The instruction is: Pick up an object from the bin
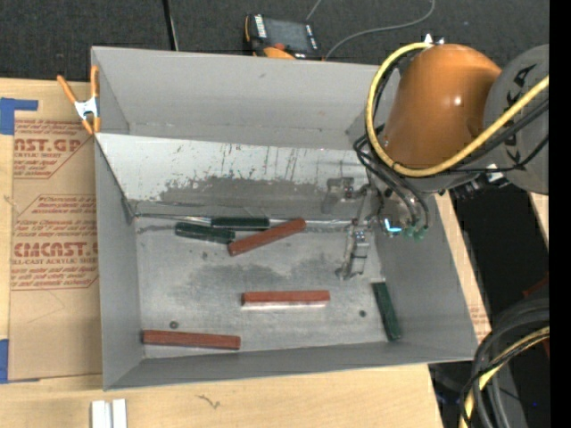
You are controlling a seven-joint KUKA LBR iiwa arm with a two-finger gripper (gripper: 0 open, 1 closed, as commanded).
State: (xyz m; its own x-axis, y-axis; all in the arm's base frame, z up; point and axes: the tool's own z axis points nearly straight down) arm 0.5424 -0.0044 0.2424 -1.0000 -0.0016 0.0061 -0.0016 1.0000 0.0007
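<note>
Dark green stick (pixel 385 310), the nearest piece, lies just beside my pincer (pixel 355 262), on its near-wall side, not touching. My pincer hangs low over bare bin (pixel 223 279) floor, apparently empty; how wide it stands I cannot tell. Approach step: next I must shift over the stick and align.

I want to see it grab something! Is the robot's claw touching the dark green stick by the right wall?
Apart. The camera view shows a plain gap between the gripper and the dark green stick, which lies lower, beside the right wall.
</note>
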